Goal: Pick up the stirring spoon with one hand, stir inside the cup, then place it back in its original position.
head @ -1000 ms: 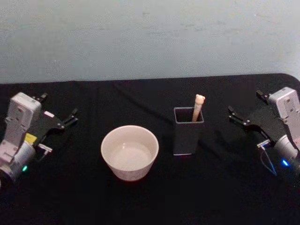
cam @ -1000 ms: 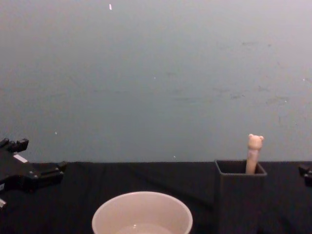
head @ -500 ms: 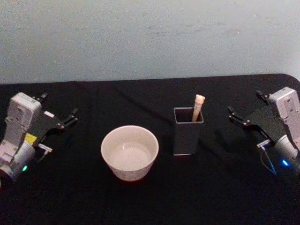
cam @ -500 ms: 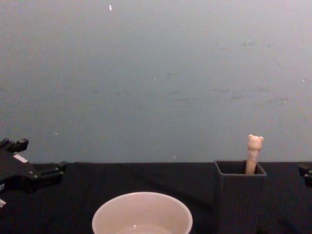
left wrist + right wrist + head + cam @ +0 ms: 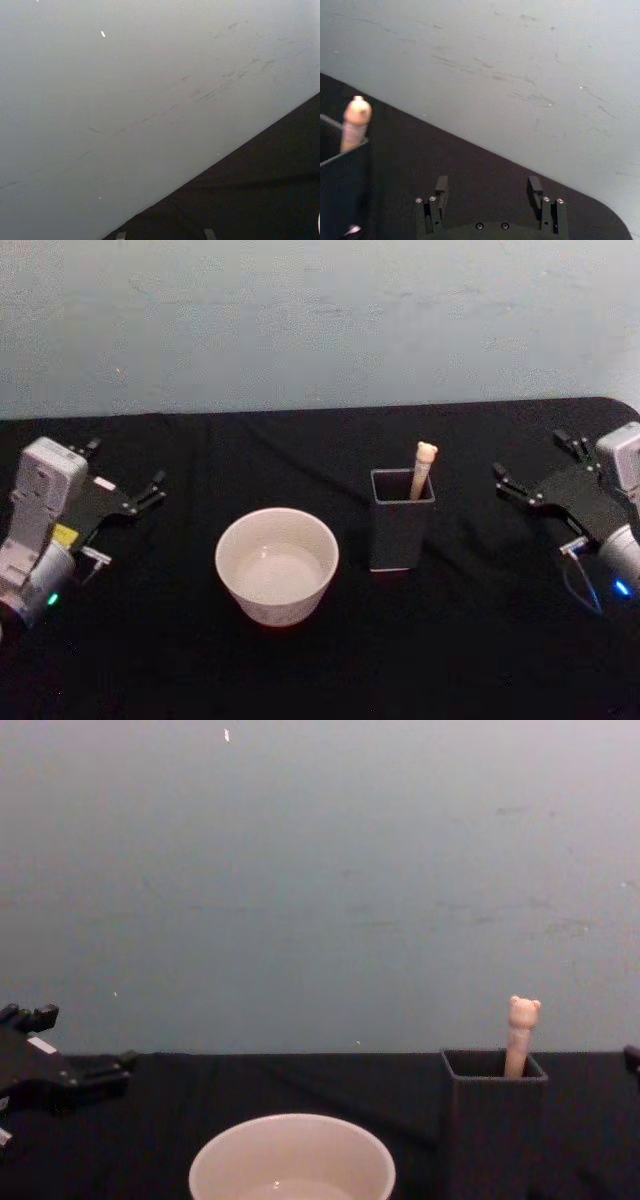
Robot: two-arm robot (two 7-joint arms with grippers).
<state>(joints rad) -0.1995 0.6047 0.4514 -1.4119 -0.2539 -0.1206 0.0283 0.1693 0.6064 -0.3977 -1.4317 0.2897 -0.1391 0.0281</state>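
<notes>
Black cloth covers the worktop (image 5: 320,670) before a pale wall (image 5: 320,320). We see the stirring spoon (image 5: 423,468) standing in the dark grey holder (image 5: 400,532), right of the worktop's middle, its bear head above the rim. The cup (image 5: 277,565) sits near the holder, on its left. Our right gripper (image 5: 530,456) is by the right edge, fingers spread and holding nothing. Our left gripper (image 5: 125,466) is near the left edge, likewise spread.
</notes>
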